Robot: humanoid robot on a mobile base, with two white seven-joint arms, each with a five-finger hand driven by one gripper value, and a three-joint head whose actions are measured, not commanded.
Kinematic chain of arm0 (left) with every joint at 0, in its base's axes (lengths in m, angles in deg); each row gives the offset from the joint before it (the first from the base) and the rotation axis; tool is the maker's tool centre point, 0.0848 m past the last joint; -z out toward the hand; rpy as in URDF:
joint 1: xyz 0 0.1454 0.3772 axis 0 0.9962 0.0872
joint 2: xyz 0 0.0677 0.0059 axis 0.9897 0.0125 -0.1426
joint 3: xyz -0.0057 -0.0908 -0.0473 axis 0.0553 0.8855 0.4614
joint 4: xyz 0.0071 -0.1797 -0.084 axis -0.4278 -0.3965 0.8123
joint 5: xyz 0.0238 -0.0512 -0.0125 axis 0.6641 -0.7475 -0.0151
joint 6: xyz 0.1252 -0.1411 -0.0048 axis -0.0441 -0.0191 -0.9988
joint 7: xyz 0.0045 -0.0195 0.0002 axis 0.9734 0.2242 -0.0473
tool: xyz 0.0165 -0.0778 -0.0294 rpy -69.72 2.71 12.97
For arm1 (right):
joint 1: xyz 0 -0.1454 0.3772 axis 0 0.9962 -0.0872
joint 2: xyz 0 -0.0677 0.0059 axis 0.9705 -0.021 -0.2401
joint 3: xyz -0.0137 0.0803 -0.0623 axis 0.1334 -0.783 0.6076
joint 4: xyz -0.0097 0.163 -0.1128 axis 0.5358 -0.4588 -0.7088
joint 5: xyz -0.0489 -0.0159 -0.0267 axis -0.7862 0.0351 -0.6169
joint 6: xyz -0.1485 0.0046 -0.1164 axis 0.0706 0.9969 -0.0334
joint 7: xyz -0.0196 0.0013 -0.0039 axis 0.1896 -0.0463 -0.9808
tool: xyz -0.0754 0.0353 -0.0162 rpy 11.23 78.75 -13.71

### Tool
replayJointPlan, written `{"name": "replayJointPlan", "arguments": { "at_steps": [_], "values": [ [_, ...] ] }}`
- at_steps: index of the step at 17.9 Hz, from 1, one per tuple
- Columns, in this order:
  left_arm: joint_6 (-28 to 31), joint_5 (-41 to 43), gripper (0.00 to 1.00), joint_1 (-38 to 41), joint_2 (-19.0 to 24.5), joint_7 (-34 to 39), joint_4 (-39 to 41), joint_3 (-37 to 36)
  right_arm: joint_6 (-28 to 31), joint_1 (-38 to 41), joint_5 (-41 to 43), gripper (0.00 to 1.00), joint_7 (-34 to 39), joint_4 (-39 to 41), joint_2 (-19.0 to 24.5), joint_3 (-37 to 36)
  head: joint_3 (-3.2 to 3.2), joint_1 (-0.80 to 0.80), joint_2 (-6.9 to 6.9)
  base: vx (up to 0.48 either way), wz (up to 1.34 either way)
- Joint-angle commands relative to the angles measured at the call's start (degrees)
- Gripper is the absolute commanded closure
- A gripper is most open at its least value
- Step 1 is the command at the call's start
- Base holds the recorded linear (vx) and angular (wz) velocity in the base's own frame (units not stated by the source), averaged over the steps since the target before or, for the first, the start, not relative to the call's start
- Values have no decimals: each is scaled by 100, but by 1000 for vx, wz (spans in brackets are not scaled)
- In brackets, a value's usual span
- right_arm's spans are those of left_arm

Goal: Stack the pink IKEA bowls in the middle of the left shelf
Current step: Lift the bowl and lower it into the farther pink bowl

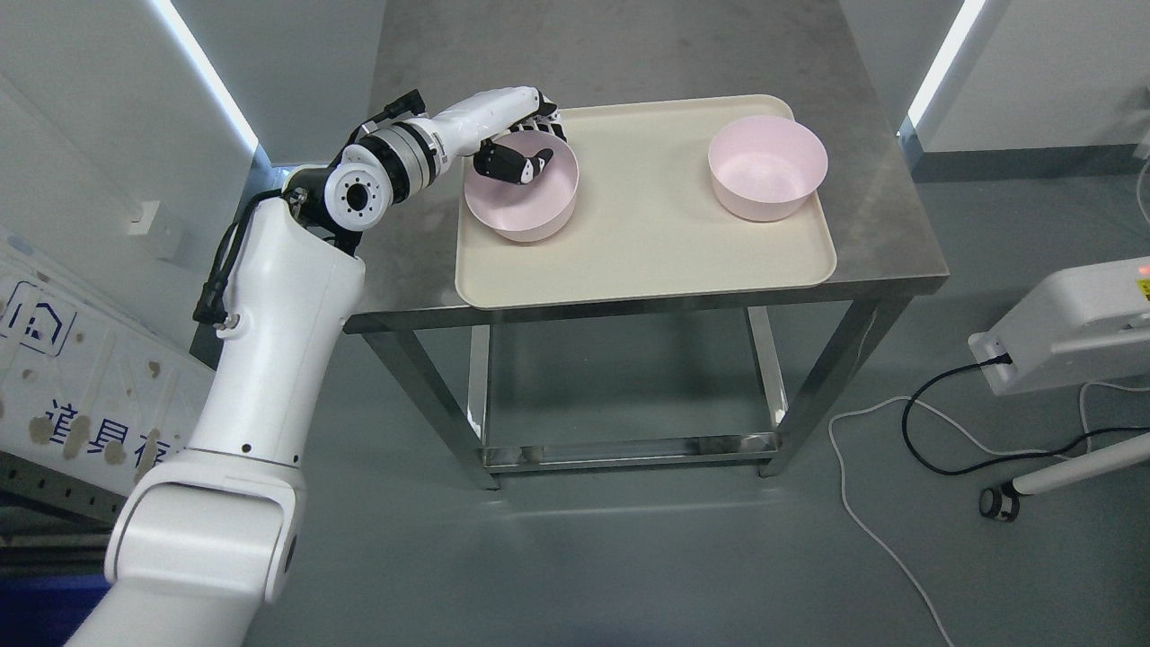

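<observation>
Right, your left bowl (522, 199) sits at the tray's (647, 261) left end, w/ the left hand (519, 144) clamped on its far rim, thumb inside. Other bowl (766, 168) lies well apart to the right, same tray, so you'd carry rightward. Right arm isn't visible.

2 pink bowls (521, 193) (766, 169), 1 tray (647, 243), 1 table (898, 243).

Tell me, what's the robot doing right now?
Left hand gripping rim of left pink bowl, thumb inside. Right pink bowl sits untouched on tray. Bowls not yet stacked. Nothing between them.
</observation>
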Motion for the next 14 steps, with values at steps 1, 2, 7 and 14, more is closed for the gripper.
{"name": "replayJointPlan", "arguments": {
  "at_steps": [1, 2, 7, 14],
  "values": [
    [59, -143, 99, -155, -465, -128, -33, 735, 0, 0, 0, 0, 1, 0, -100, 0, 0, 0, 0, 0, 0],
    [77, -152, 99, -234, -536, -154, -42, 770, 0, 0, 0, 0, 1, 0, -100, 0, 0, 0, 0, 0, 0],
    [410, -362, 99, -743, -647, -356, 20, 763, 0, 0, 0, 0, 1, 0, -100, 0, 0, 0, 1, 0, 0],
    [674, -1636, 99, -1385, -647, -156, 547, -1573, 0, 0, 0, 0, 1, 0, -100, 0, 0, 0, 1, 0, 0]
  ]
}}
